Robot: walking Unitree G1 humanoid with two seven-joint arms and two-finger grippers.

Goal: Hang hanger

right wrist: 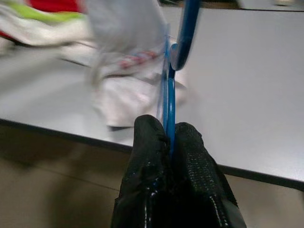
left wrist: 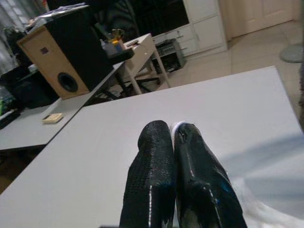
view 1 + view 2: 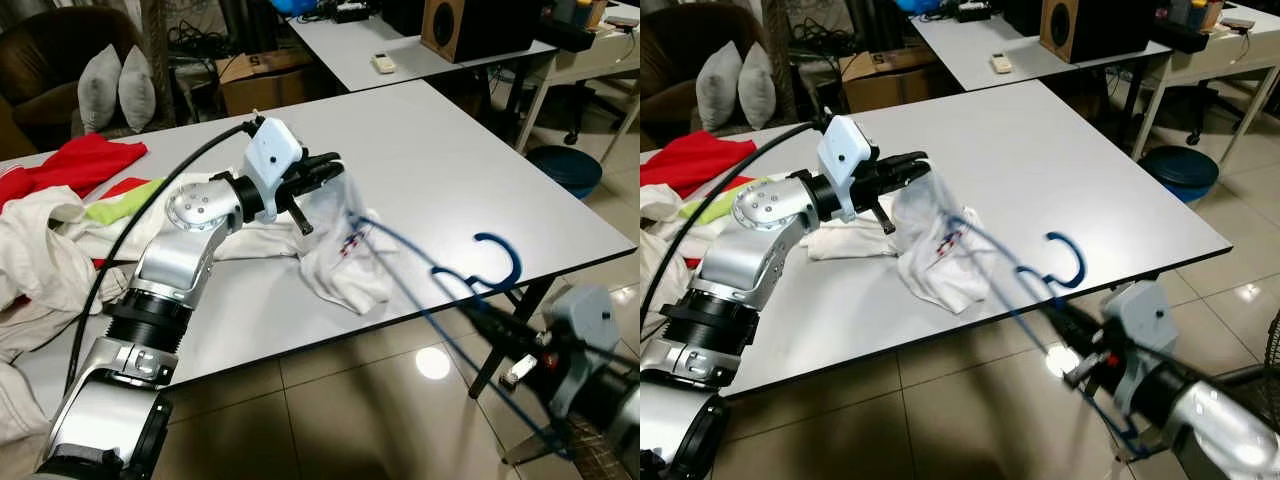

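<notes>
Your left gripper [image 3: 330, 168] is pinching the white garment [image 3: 340, 255]; your right gripper [image 1: 170, 137] is clamping the blue hanger [image 3: 470, 275], near right.

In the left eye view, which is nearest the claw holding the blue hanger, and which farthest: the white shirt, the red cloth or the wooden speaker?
From the right gripper, shut on the blue hanger:
1. White shirt, at the table's near edge, lifted by the left gripper.
2. Red cloth, at the table's far left.
3. Wooden speaker, on the far desk.
</notes>
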